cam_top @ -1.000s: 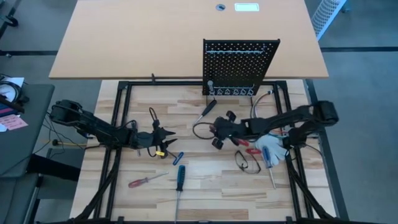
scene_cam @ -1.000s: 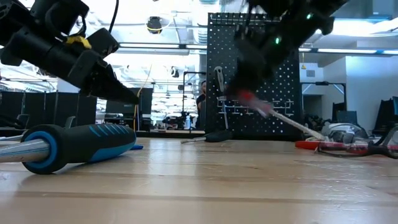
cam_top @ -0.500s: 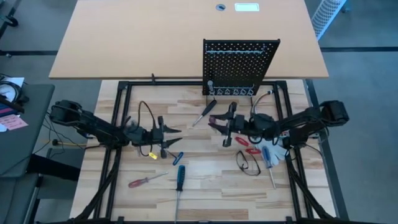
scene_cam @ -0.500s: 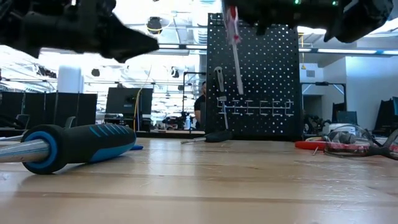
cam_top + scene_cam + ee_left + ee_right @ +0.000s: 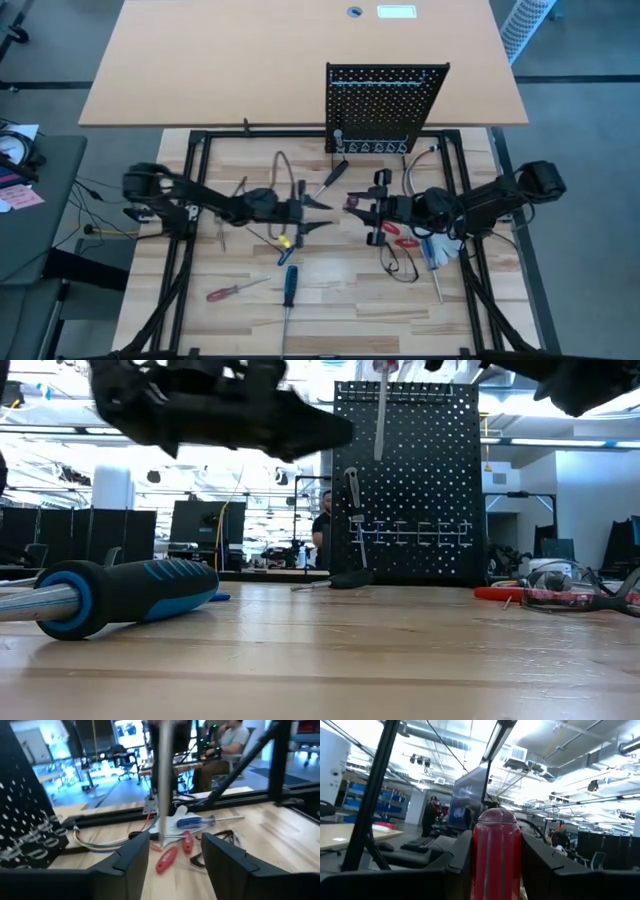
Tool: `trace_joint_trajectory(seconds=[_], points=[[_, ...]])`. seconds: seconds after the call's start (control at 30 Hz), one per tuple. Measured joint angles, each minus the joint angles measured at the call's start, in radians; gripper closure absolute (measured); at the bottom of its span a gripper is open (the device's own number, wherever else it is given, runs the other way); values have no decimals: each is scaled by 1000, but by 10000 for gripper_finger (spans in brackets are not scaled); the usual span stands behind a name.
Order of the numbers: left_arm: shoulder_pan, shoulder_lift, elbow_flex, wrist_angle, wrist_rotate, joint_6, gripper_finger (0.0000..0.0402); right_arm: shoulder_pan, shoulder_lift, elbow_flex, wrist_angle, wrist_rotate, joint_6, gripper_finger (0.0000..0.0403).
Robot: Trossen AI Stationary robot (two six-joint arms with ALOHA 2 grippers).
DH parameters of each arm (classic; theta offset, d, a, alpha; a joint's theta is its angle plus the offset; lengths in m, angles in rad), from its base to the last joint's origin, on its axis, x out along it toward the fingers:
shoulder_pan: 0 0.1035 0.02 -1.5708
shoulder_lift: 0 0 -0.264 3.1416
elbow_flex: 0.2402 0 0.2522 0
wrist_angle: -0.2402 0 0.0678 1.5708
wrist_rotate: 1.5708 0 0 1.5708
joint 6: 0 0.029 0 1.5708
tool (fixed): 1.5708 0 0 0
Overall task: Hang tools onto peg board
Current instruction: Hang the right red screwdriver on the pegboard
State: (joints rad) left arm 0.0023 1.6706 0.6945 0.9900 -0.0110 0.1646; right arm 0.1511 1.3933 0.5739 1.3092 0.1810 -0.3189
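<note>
The right gripper [image 5: 352,207] grasps a red-handled screwdriver [image 5: 496,852] upright before the peg board [image 5: 386,106], the left gripper [image 5: 322,214] stands released nearby, so their fingers could collide.

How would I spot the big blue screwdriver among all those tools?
Start at the black peg board standing at the far end of the wooden table and come towards the near edge, a little to the left arm's side. The blue screwdriver lies there, shaft pointing at the near edge. Its thick blue-and-black handle dwarfs the thin red-handled screwdriver beside it.
</note>
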Motion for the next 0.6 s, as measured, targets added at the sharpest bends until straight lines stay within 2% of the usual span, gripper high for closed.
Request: trace_joint_trajectory(seconds=[0.13,0.4,0.6], points=[[15,60,83,-101,-24,-65,203,26,-36,0,-47,0,-33,284],[-26,66,131,-83,6,-46,201,59,-53,0,-42,7,-66,284],[-72,66,165,-79,-195,-33,201,59,-51,0,-29,40,-75,284]])
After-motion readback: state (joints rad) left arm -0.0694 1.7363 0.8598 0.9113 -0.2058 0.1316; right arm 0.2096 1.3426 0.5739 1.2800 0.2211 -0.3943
